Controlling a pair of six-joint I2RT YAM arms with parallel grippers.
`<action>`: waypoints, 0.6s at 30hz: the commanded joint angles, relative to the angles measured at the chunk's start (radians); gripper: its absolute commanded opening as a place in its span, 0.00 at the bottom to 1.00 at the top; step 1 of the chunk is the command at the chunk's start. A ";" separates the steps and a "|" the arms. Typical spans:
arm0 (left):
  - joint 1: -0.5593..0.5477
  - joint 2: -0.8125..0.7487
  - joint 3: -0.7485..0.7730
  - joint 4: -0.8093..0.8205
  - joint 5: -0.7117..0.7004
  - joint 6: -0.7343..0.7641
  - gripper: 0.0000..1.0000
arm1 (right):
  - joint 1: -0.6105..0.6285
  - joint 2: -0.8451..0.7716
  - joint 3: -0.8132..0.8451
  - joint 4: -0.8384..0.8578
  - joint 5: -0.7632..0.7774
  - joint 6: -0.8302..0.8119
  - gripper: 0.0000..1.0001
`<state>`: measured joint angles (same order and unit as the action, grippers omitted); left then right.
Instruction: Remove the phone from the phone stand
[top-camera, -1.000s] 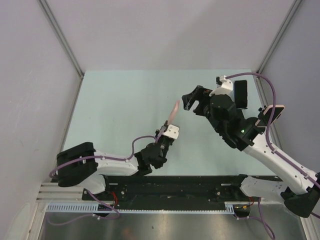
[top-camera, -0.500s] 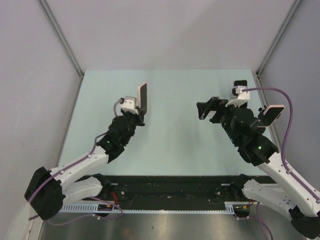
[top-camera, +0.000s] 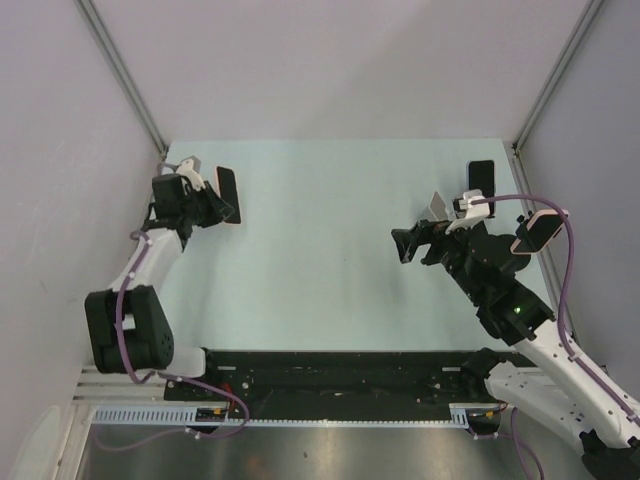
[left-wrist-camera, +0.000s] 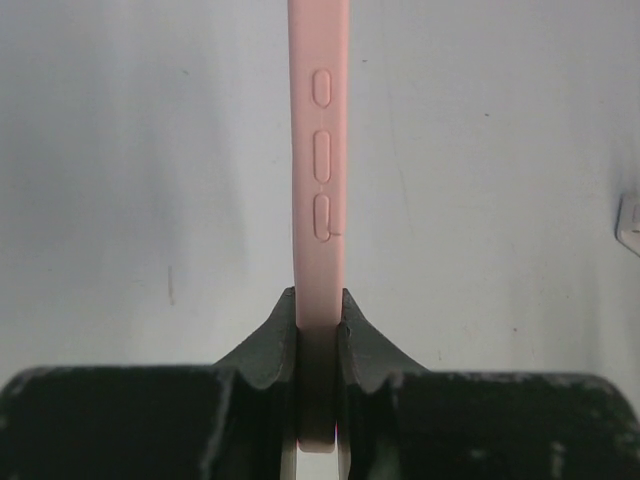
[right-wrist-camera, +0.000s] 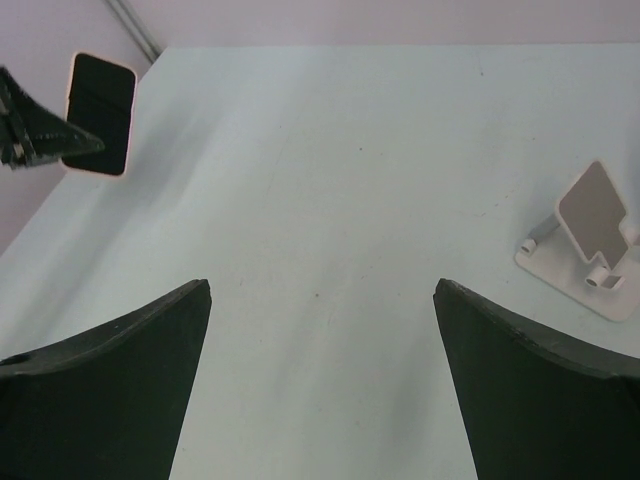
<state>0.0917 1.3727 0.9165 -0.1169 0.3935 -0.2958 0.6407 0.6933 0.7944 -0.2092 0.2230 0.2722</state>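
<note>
Phone (top-camera: 227, 196), pink case, dark screen: is being held in the air well to the left of the phone stand (right-wrist-camera: 592, 215) and wholly apart from it; left gripper (top-camera: 212, 204) is clamping it, jaws narrowed onto the two faces of the case at one end, the rest of the phone projecting past the fingertips (left-wrist-camera: 268, 345); from the left wrist the case is showing edge-on, three side buttons running along it.

Remaining items, nearest first:

Black mounting rail (top-camera: 340, 372): is running along the near edge of the table (top-camera: 320, 280), well nearer than the stand.

Right arm (top-camera: 520, 320): is reaching in from near and right of the stand, a purple cable looping alongside it.

Right gripper (top-camera: 408, 244): is hovering just left of the stand and slightly nearer; jaws are standing wide, gripping nothing; in the right wrist view its two dark fingers (right-wrist-camera: 110, 370) are framing bare tabletop.

Phone stand: white, flat base with a tilted back plate; is sitting on the pale green table.

Dark rectangular item (top-camera: 481, 178): is lying just beyond the stand, slightly to its right; what it is cannot be told.

Grey walls (top-camera: 330, 70): are rising beyond the stand, enclosing the table.
</note>
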 joint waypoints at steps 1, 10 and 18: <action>0.077 0.147 0.192 -0.148 0.124 0.108 0.00 | -0.006 -0.017 -0.035 0.071 -0.070 -0.065 1.00; 0.210 0.405 0.375 -0.274 0.124 0.288 0.00 | -0.009 -0.006 -0.070 0.105 -0.102 -0.097 1.00; 0.259 0.561 0.449 -0.357 0.056 0.385 0.04 | -0.010 0.021 -0.073 0.108 -0.122 -0.108 1.00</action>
<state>0.3340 1.8965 1.2930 -0.4480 0.4297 -0.0147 0.6346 0.7078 0.7212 -0.1440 0.1215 0.1864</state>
